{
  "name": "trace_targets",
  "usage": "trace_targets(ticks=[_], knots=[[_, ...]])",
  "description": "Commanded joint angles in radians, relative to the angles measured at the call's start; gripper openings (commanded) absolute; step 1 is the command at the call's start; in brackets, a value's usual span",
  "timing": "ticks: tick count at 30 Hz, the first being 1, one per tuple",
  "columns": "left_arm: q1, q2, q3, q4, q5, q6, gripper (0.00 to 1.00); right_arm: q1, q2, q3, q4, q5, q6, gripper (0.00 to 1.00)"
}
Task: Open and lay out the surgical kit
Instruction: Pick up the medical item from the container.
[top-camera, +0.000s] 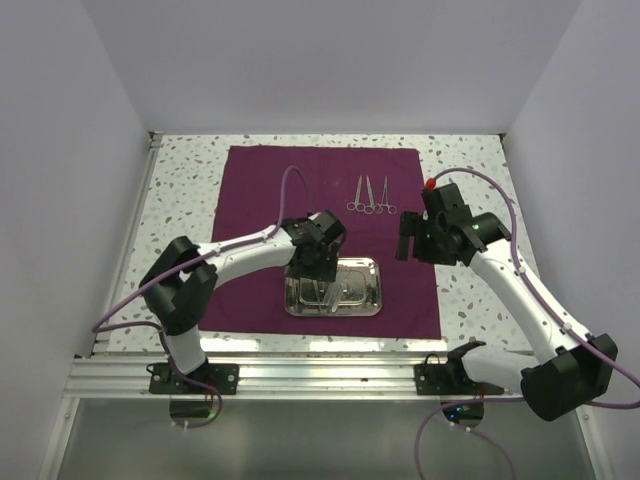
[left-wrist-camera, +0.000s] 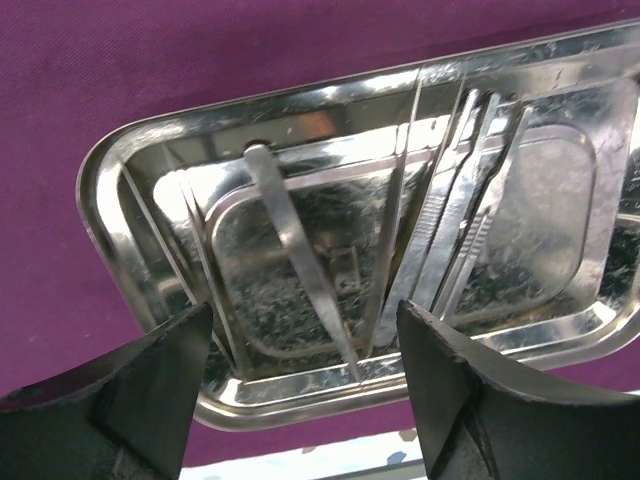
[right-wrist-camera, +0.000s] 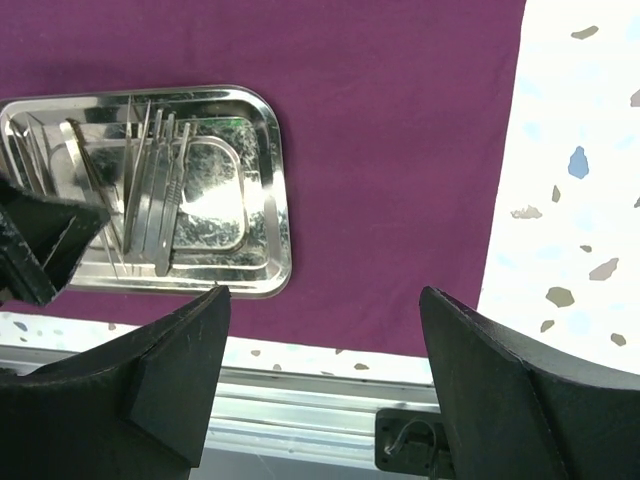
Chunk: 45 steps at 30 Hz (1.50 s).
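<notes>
The maroon cloth wrap (top-camera: 260, 190) lies spread flat on the table. The steel tray (top-camera: 368, 296) sits on its near middle and holds several thin silver tweezers and handles (left-wrist-camera: 450, 215). Three ring-handled forceps (top-camera: 368, 194) lie side by side on the cloth behind the tray. My left gripper (top-camera: 318, 262) hovers over the tray's left part, open and empty, its fingers (left-wrist-camera: 150, 390) either side of a tweezer (left-wrist-camera: 300, 262). My right gripper (top-camera: 408, 240) is open and empty above the cloth's right part; its view shows the tray (right-wrist-camera: 270, 170) at left.
The speckled white tabletop (top-camera: 470, 290) borders the cloth on all sides. An aluminium rail (top-camera: 320, 375) runs along the near edge with both arm bases. White walls enclose the left, right and back. Purple cables loop off both arms.
</notes>
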Motion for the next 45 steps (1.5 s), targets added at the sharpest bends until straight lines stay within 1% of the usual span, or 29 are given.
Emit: trace_targets(ticks=[1, 5, 7, 8, 9, 14, 17, 20, 27, 29, 30, 31, 34, 38, 39, 41, 43, 44, 45], knots=[[-0.021, 0.038, 0.067, 0.034, -0.05, -0.042, 0.77, 0.001, -0.029, -0.014, -0.037, 0.012, -0.033, 0.8], [-0.026, 0.063, 0.073, 0.014, -0.071, -0.073, 0.7, 0.003, -0.046, -0.034, -0.045, 0.016, -0.044, 0.8], [-0.026, 0.066, 0.063, 0.019, -0.074, -0.079, 0.6, 0.001, -0.049, -0.041, -0.045, 0.017, -0.044, 0.8], [-0.027, 0.067, 0.061, 0.022, -0.076, -0.082, 0.57, 0.003, -0.05, -0.043, -0.046, 0.017, -0.046, 0.8], [-0.026, 0.072, 0.061, 0.022, -0.079, -0.081, 0.56, 0.003, -0.052, -0.043, -0.048, 0.017, -0.047, 0.8], [-0.027, 0.104, 0.073, 0.017, -0.09, -0.082, 0.55, 0.003, -0.046, -0.037, -0.049, 0.022, -0.049, 0.8], [-0.026, 0.126, 0.075, 0.014, -0.093, -0.081, 0.53, 0.001, -0.035, -0.026, -0.052, 0.023, -0.049, 0.8], [-0.026, 0.141, 0.067, 0.023, -0.09, -0.084, 0.47, 0.001, -0.026, -0.022, -0.054, 0.026, -0.049, 0.8], [-0.027, 0.164, 0.034, 0.062, -0.045, -0.087, 0.16, 0.001, -0.01, -0.032, -0.056, 0.042, -0.047, 0.8], [-0.026, 0.167, 0.035, 0.063, -0.039, -0.084, 0.09, 0.001, -0.003, -0.034, -0.054, 0.043, -0.046, 0.8], [-0.026, 0.163, 0.044, 0.06, -0.037, -0.081, 0.02, 0.001, 0.0, -0.034, -0.054, 0.043, -0.044, 0.79], [-0.024, 0.16, 0.053, 0.043, -0.039, -0.076, 0.0, 0.001, 0.002, -0.035, -0.051, 0.043, -0.043, 0.79], [-0.023, 0.143, 0.116, 0.004, -0.06, -0.056, 0.0, 0.0, 0.013, -0.037, -0.04, 0.045, -0.036, 0.8], [-0.02, 0.115, 0.246, -0.108, -0.082, -0.01, 0.0, 0.003, 0.02, -0.025, -0.037, 0.051, -0.03, 0.79], [-0.009, 0.106, 0.303, -0.127, -0.088, 0.002, 0.0, 0.003, 0.022, -0.023, -0.037, 0.051, -0.029, 0.79], [0.009, 0.101, 0.357, -0.176, -0.105, 0.04, 0.0, 0.001, 0.022, -0.014, -0.037, 0.058, -0.026, 0.79], [0.057, 0.089, 0.408, -0.172, -0.116, 0.08, 0.0, 0.001, 0.022, -0.011, -0.037, 0.062, -0.021, 0.8], [0.078, 0.084, 0.414, -0.155, -0.123, 0.132, 0.0, 0.003, 0.022, -0.009, -0.037, 0.063, -0.02, 0.8], [0.132, 0.09, 0.431, -0.146, -0.12, 0.158, 0.0, 0.001, 0.022, -0.009, -0.037, 0.066, -0.018, 0.79]])
